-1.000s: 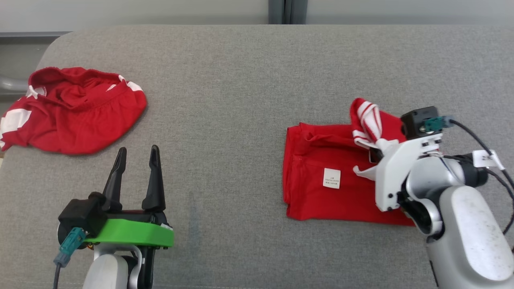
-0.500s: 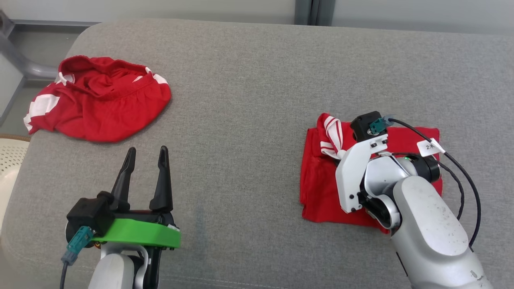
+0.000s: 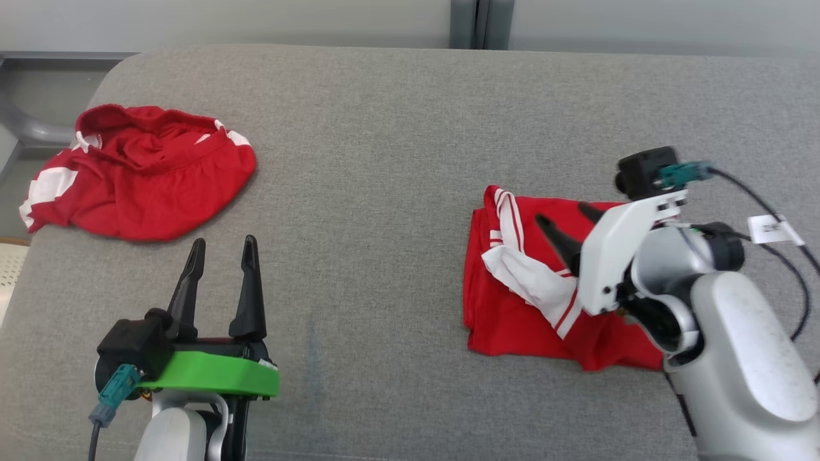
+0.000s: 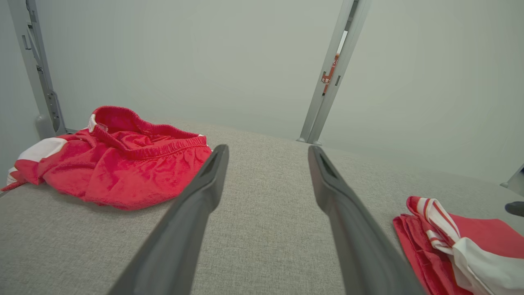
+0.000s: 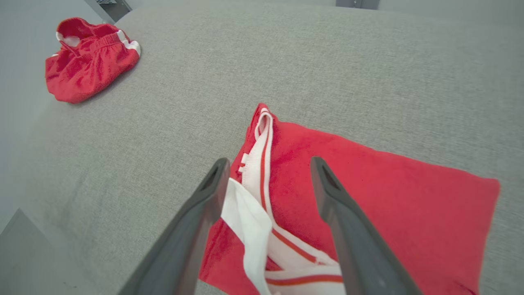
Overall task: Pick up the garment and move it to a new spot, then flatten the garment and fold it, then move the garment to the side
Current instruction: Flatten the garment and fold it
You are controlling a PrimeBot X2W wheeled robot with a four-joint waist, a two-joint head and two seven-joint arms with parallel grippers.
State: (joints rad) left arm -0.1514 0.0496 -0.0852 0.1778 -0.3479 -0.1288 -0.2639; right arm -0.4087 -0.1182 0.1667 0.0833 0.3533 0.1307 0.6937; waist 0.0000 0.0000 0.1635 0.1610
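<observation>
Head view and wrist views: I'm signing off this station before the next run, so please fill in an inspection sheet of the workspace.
Surface: grey fabric surface, rounded corners.
Job's things: folded red garment lies at the right, with a white striped part draped loosely across its top.
Clutter: crumpled red garment at the far left corner.
Grippers: left gripper open, empty, over bare surface; right gripper open above the folded red garment, holding nothing.
Cables: black cable with a white tag runs from the right wrist; teal connector hangs at the left wrist.
Surroundings: pale wall and a grey metal post behind.
</observation>
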